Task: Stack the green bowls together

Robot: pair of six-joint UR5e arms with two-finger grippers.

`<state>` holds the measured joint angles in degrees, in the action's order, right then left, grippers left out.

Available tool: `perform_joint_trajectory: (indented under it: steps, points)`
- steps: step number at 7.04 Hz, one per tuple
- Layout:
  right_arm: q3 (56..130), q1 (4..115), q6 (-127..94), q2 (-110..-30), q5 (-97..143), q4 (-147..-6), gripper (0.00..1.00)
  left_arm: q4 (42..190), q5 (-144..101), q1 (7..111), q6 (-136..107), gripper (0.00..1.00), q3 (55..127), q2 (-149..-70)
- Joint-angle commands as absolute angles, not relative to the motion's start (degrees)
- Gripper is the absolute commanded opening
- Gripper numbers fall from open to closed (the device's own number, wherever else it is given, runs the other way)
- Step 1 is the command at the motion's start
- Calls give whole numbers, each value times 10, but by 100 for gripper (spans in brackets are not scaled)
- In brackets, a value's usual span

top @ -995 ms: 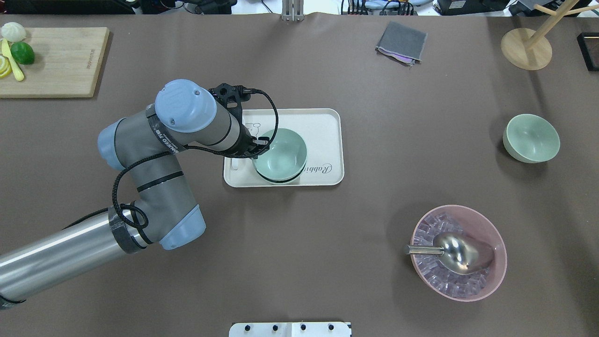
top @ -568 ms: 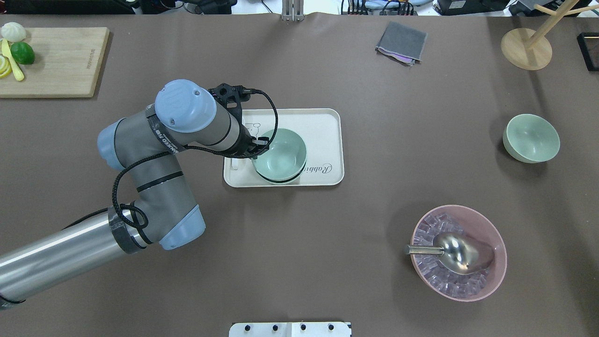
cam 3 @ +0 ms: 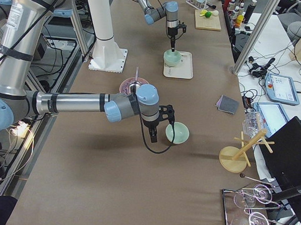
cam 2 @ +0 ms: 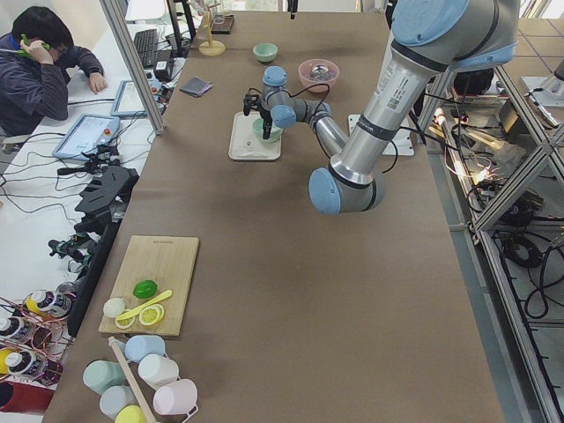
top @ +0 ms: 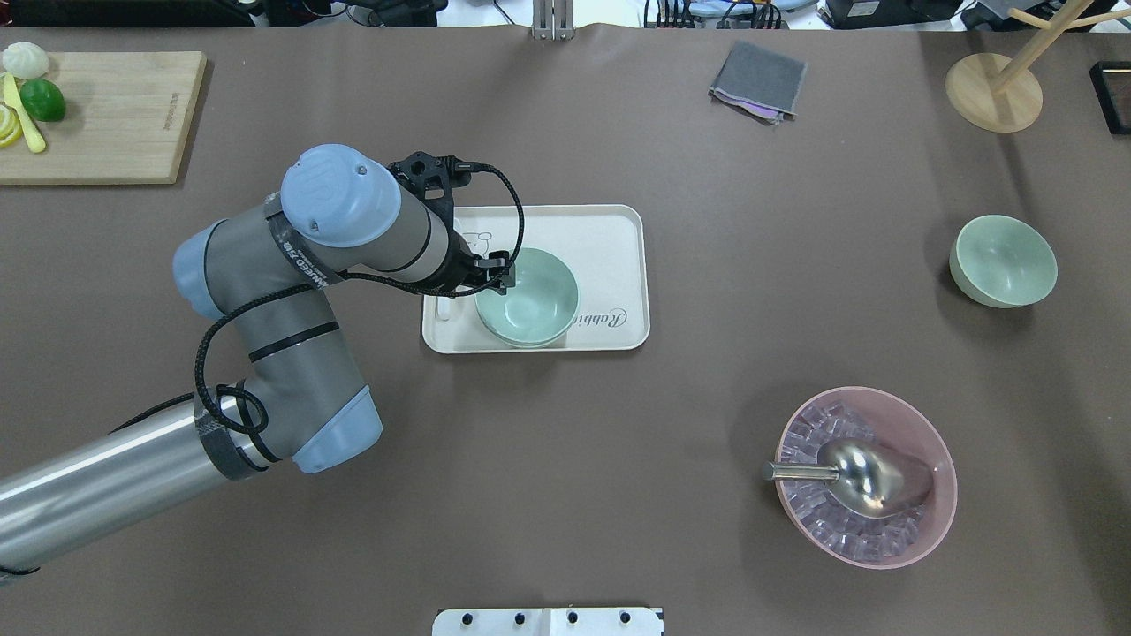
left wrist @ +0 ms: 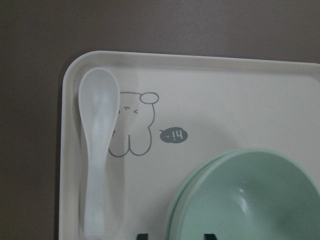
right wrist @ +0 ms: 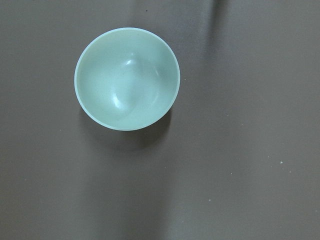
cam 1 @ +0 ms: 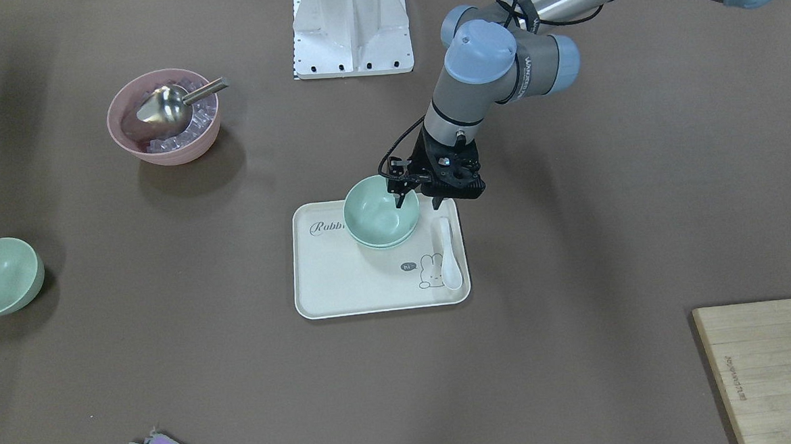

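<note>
Two of the three small pale mint-green bowls already sit nested, one inside the other [top: 528, 296], on the cream rectangular plastic tray [top: 618, 221] in the middle of the table, next to a white ceramic spoon [left wrist: 97, 150] lying along the tray's edge. The third mint-green bowl [top: 1003, 261] stands alone and upright on the bare brown table, well apart from the tray on the robot's right, so I judge the task about two-thirds done: that bowl has yet to be carried over and set into the pair. The left gripper [cam 1: 417, 203] hangs at the near rim of the nested bowls with its pincer released, one finger over the inside and one outside, gripping nothing. The right gripper [cam 3: 159, 133] hovers just beside the lone bowl, but I cannot tell whether it is spread or clenched; its wrist camera sees only the bowl from above. Of the lower nested bowl only a thin crescent of rim shows, so how squarely the upper one is seated is hard to judge, and the left wrist view cuts the pair off at its bottom edge.
</note>
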<state>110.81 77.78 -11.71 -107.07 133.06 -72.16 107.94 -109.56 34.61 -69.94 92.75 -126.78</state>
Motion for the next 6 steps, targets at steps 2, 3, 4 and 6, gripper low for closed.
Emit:
perform_joint_trajectory:
  steps: [2, 3, 4, 6]
  points:
    - [1069, 778, -113, -1053, 1325, -722, 99, 951, -1169, 403, -561, 98, 1082, -1184]
    - [1040, 778, -113, -1030, 1325, -721, 99, 948, -1191, 456, -457, 98, 1117, -1110]
    - [1010, 778, -113, -998, 1319, -721, 99, 947, -1263, 534, -308, 98, 1114, -1049]
    - [929, 778, -119, -917, 1311, -722, 97, 947, -1336, 682, -57, 98, 1085, -946]
